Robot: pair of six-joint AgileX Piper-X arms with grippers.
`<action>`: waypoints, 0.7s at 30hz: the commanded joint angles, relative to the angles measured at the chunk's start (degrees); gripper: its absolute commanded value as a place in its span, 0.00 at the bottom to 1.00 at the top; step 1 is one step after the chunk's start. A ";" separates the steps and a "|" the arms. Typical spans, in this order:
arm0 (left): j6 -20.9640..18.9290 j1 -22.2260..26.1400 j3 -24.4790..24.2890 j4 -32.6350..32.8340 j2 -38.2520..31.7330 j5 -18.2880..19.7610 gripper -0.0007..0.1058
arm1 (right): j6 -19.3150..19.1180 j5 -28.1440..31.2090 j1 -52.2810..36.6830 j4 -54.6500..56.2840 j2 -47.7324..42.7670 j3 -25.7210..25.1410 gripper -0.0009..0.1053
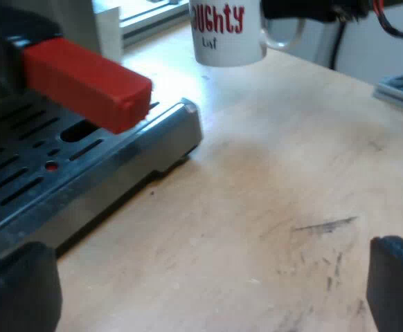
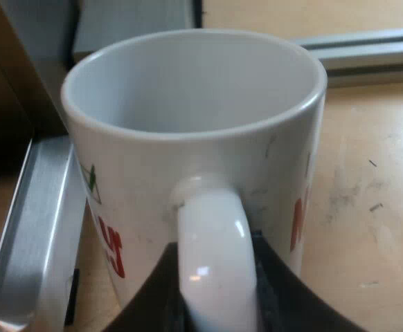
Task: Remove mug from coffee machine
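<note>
Mostly the job looked done: the mug [image 2: 187,138] was off the metal tray [image 1: 118,166] and over the tabletop [image 1: 271,180] just beside it, its handle pinched in the right gripper [image 2: 215,290], which had not yet let go, while the left gripper [image 1: 201,290] hung wide open, holding nothing.

Mug [image 1: 227,31]: red txt "ughty", start cut off; small dark "List" below
</note>
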 commanded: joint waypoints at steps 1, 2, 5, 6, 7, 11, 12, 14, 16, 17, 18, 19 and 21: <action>-0.63 -0.34 -0.24 -1.12 0.20 -2.27 0.86 | -2.77 -0.61 -0.38 -10.88 1.61 1.35 0.01; -0.63 -0.34 -0.24 -1.12 0.20 -2.58 0.86 | -3.25 -0.62 -0.38 -12.95 2.45 1.85 0.01; -0.63 -0.34 -0.24 -1.02 0.20 -3.68 0.86 | -3.64 -0.62 -0.38 -15.64 3.86 2.69 0.01; -0.63 -0.34 -0.24 -1.02 0.20 -3.84 0.86 | -3.85 -0.46 -0.38 -20.63 7.73 3.91 0.01; -0.63 -0.34 -0.24 -1.02 0.20 -4.37 0.86 | -3.82 -0.47 -0.38 -22.11 9.35 4.06 0.01; -0.63 -0.34 -0.24 -1.02 0.20 -5.66 0.86 | -5.39 -0.47 -0.38 -28.04 15.31 4.08 0.01; -0.63 -0.34 -0.24 -1.02 0.20 -5.80 0.86 | -6.76 -0.47 -0.38 -31.03 17.86 4.08 0.01; -0.63 -0.34 -0.24 -1.02 0.20 -5.83 0.86 | -7.37 -0.47 -0.38 -33.71 20.03 4.08 0.01; -0.63 -0.34 -0.24 -1.02 0.20 -5.94 0.86 | -7.49 -0.47 -0.38 -38.88 24.41 4.08 0.01; -0.63 -0.34 -0.24 -1.02 0.20 -5.90 0.86 | -7.49 -0.47 -0.38 -40.22 25.57 4.08 0.01; -0.63 -0.34 -0.24 -1.02 0.20 -5.90 0.86 | -7.49 -0.47 -0.38 -41.80 26.90 4.08 0.01; -0.63 -0.34 -0.24 -1.02 0.20 -6.03 0.86 | -7.49 -0.47 -0.38 -43.49 28.28 4.08 0.01; -0.63 -0.34 -0.24 -1.02 0.20 -6.04 0.86 | -7.49 -0.47 -0.38 -44.78 29.69 4.08 0.01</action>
